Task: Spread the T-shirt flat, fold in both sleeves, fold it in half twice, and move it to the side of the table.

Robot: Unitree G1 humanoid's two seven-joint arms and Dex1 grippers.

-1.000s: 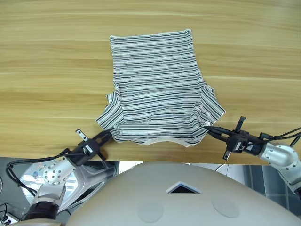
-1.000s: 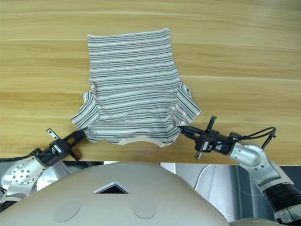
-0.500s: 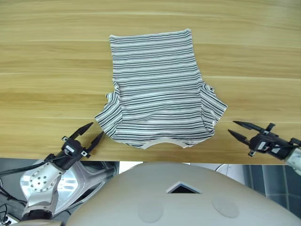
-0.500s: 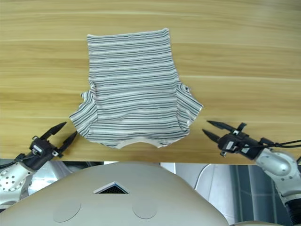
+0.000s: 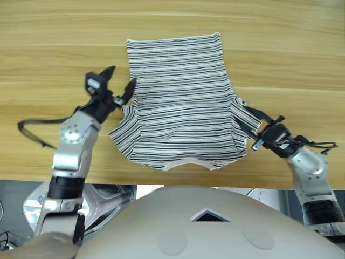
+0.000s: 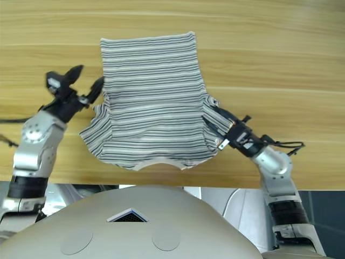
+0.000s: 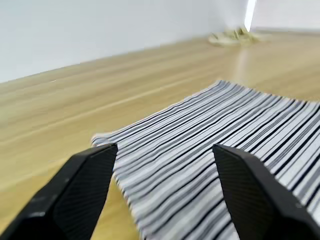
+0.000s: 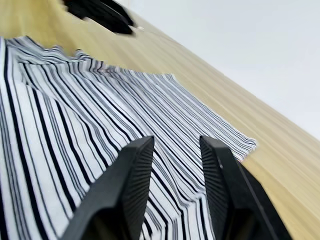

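The work surface is a light wooden table [image 5: 280, 48] with the grain running from 9 to 3 o'clock; a plain white wall [image 7: 100, 30] stands behind it in the wrist views.

**T-shirt.** The T-shirt [image 5: 180, 91] lies on the middle of the table. It is short-sleeved, with fine horizontal stripes in black, grey and white.
- The hem [image 5: 172, 40] is at 12 o'clock, straight and flat.
- The pale neckline [image 5: 186, 164] is at 6 o'clock, close to the near table edge.
- The left sleeve [image 5: 123, 135] points out at 8 o'clock and the right sleeve [image 5: 242, 121] at 4 o'clock.
- The body lies smooth at the hem end. Shallow wrinkles gather across the shoulders and at both armpits.

**Edges and open room.** Bare wood extends wide at 9, 12 and 3 o'clock of the garment. At 6 o'clock only a narrow strip of table remains between the neckline and the edge.

**Grippers.**
- The left gripper [image 5: 121, 78] is at 10 o'clock of the shirt, just beside its left side seam and above the left sleeve. Its fingers are spread wide, with nothing between them.
- The right gripper [image 6: 213, 116] is at 4 o'clock, over the right sleeve. Its fingers are apart with a narrower gap, and striped fabric lies beneath them. Contact with the cloth cannot be determined.
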